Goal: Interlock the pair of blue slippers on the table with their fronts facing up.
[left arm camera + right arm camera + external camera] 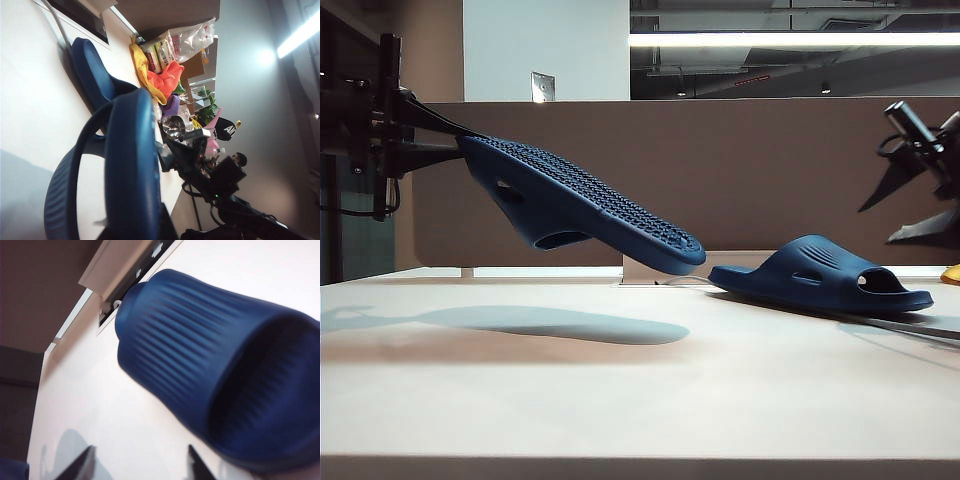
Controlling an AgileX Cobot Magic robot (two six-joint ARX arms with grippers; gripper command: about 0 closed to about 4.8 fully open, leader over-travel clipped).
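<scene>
One blue slipper (582, 200) hangs in the air over the left of the table (620, 400). Its dotted sole faces up and its heel slopes down to the right. My left gripper (455, 140) is shut on its toe end; in the left wrist view this slipper (132, 165) fills the foreground and hides most of the left gripper (150, 232). The other blue slipper (820, 275) lies strap-up on the table at the right, also seen in the wrist views (92, 70) (215, 375). My right gripper (905, 210) hovers just right of it, open and holding nothing (140, 465).
A brown partition panel (740, 170) stands behind the table, with a white channel strip (125, 270) along its foot. Colourful bags and packets (165, 65) are piled past the table's right end. A yellow object (952, 273) shows at the right edge.
</scene>
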